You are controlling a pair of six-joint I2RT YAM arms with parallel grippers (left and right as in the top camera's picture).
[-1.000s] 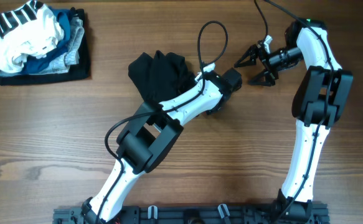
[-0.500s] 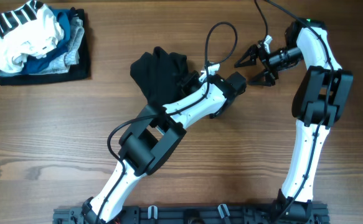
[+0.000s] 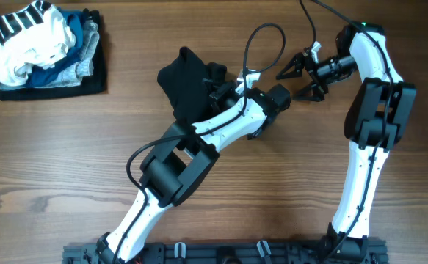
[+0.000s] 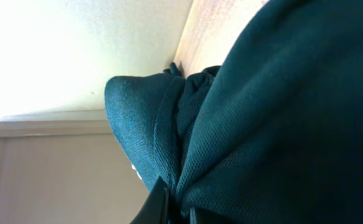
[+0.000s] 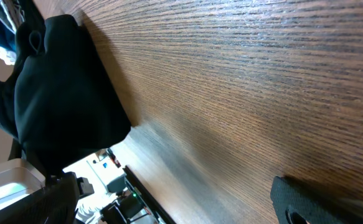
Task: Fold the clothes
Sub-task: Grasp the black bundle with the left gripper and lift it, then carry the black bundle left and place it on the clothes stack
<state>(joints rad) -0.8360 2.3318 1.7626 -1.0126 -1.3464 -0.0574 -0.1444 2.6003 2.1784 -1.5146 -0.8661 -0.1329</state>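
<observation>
The black garment [image 3: 188, 86] lies bunched at the upper middle of the overhead view. Its right edge is gathered where the left gripper [image 3: 219, 86] is clamped on a fold, with the fingertips buried in cloth; in the left wrist view fabric fills much of the right side of the frame, with only a sliver of finger at the bottom edge. The right gripper [image 3: 288, 83] hangs at the upper right, jaws spread wide and holding nothing, while a pile of clothes [image 3: 43, 50] sits in the upper left corner of the wooden table [image 3: 67, 161], its lower layers mostly hidden.
</observation>
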